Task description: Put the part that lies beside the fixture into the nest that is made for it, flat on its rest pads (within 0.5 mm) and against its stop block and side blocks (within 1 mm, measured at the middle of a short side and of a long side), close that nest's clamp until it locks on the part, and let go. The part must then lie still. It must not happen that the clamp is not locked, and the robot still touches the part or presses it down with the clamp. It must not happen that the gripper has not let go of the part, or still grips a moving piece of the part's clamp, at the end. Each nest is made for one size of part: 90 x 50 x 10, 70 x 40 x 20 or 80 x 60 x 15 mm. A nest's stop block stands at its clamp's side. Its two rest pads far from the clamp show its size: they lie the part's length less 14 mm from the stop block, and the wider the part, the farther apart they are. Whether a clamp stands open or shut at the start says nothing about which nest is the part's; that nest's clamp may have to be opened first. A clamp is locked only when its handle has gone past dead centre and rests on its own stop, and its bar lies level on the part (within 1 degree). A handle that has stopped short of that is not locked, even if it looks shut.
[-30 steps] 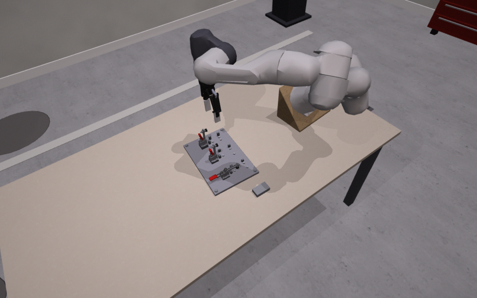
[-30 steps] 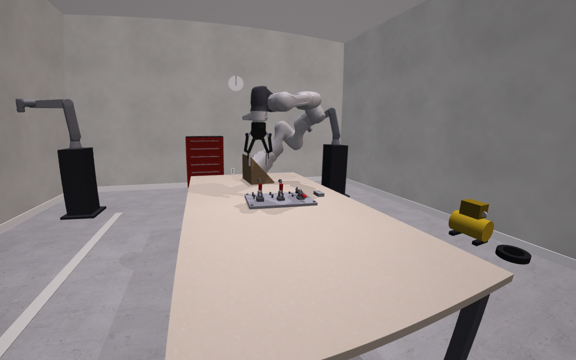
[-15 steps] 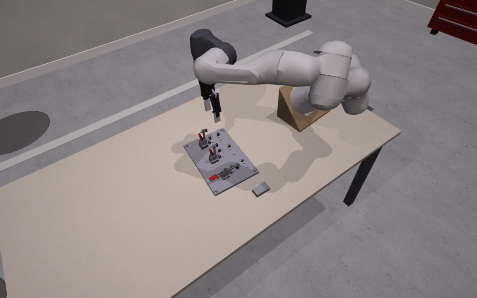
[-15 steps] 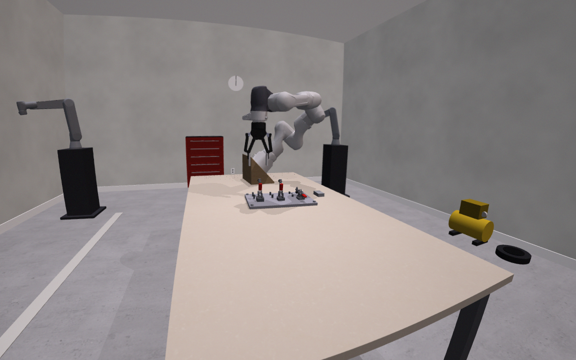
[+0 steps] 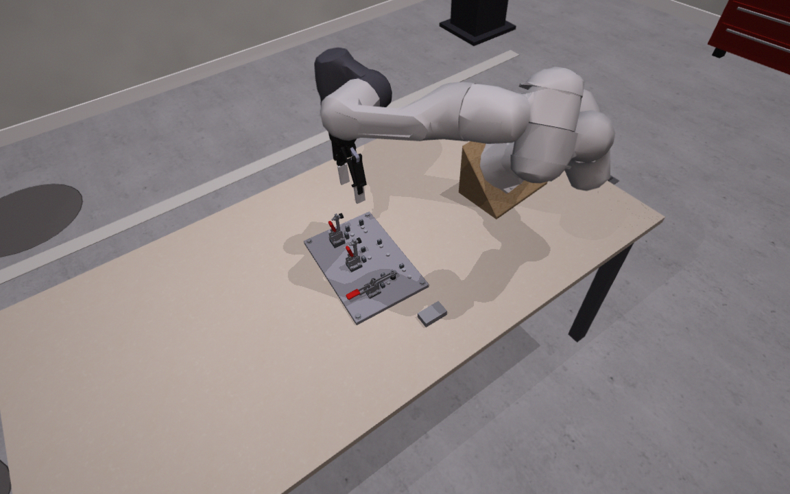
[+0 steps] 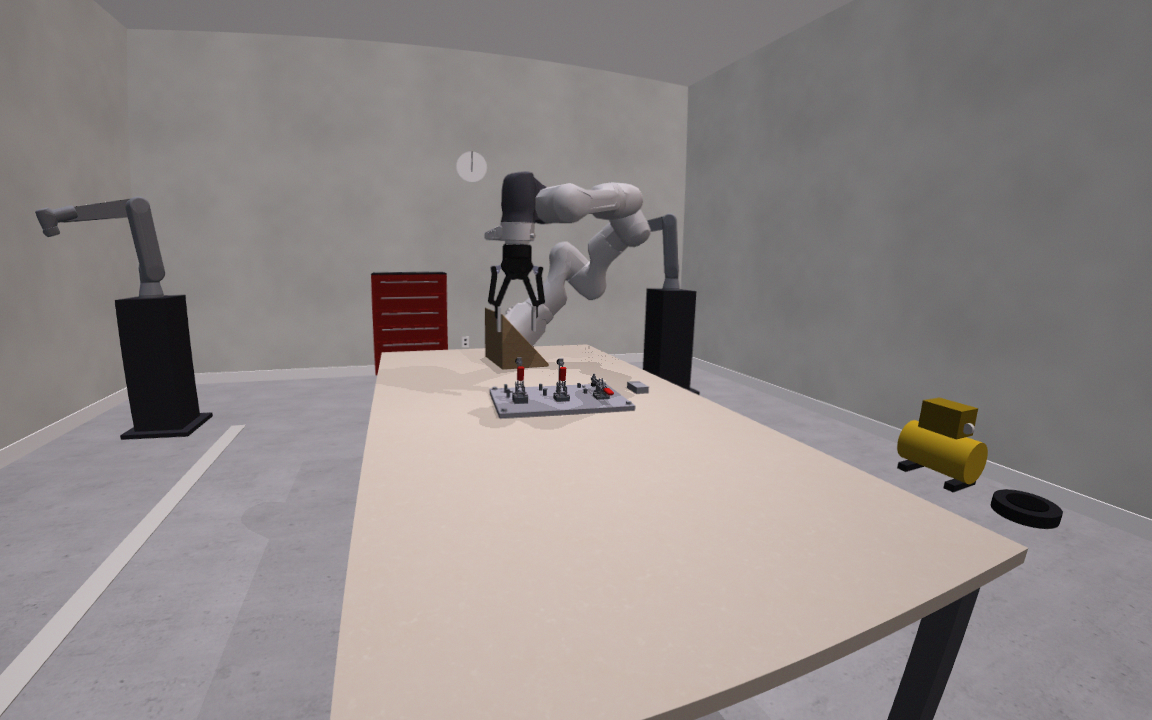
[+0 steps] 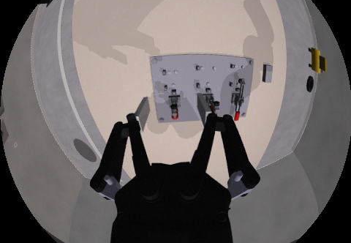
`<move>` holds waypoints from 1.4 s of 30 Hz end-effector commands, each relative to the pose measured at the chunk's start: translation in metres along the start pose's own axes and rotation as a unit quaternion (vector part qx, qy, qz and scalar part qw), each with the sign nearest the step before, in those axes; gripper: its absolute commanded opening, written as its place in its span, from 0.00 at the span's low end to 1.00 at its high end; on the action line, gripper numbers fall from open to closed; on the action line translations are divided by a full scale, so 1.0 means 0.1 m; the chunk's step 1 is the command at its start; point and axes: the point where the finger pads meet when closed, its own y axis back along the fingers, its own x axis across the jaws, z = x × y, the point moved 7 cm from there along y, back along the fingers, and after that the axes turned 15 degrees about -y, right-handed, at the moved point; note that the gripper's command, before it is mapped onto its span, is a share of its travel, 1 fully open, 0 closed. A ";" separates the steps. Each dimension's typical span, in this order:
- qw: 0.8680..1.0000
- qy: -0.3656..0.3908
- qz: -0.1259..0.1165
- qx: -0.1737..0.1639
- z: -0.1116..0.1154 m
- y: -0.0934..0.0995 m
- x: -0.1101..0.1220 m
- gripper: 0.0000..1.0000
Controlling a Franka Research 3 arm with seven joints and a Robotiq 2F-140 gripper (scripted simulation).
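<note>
While the gripper (image 5: 350, 184) (image 6: 516, 319) (image 7: 172, 102) is hovering above the desk (image 5: 201, 344) (image 6: 616, 501) (image 7: 110, 86), its fingers standing apart with nothing between them, the fixture plate (image 5: 330, 270) (image 6: 562, 411) (image 7: 188, 111) is lying below, and the grey part (image 5: 432, 313) (image 6: 637, 387) (image 7: 268, 73) is resting just beside it, outside every nest.

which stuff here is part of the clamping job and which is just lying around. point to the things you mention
Job:
- grey part (image 5: 432, 313) (image 6: 637, 387) (image 7: 268, 73)
- fixture plate (image 5: 330, 265) (image 6: 562, 410) (image 7: 186, 115) with three clamps
- claw (image 5: 350, 187) (image 6: 516, 324) (image 7: 172, 102)

Just around:
- red drawer cabinet (image 5: 775, 35) (image 6: 409, 305)
- yellow machine (image 6: 940, 450) (image 7: 316, 60)
- black ring (image 6: 1001, 511) (image 7: 310, 84)
</note>
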 end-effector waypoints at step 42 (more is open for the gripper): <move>1.000 -0.004 0.001 -0.001 -0.30 0.01 0.85 0.58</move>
